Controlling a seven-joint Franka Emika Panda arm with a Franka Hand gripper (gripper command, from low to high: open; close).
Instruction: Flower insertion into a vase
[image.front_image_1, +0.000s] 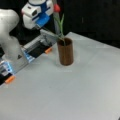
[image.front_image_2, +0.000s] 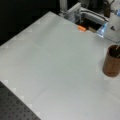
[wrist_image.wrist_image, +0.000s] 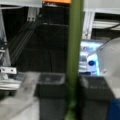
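Observation:
The vase (image.front_image_1: 65, 52) is a brown upright cylinder standing on the grey table (image.front_image_1: 75, 95); it also shows at a front view's right edge (image.front_image_2: 112, 62). A flower (image.front_image_1: 57, 8) with a red bloom and a green stem rises from its mouth, the lower stem inside the rim, the leaves above it. My gripper (image.front_image_1: 53, 9) hangs above the vase at a front view's top, beside the bloom. In the wrist view the green stem (wrist_image.wrist_image: 74, 45) runs straight up between the two dark fingers (wrist_image.wrist_image: 50, 91), which are shut on it. The gripper's pale parts show there too, beside those fingers.
The arm's white base (image.front_image_1: 10, 47) stands at a front view's left, with metal rails and orange tabs (image.front_image_1: 48, 50) behind the vase. In a front view the rails (image.front_image_2: 75, 12) and an orange tab (image.front_image_2: 81, 28) lie at the top. A dark perforated board (image.front_image_2: 12, 107) borders the table.

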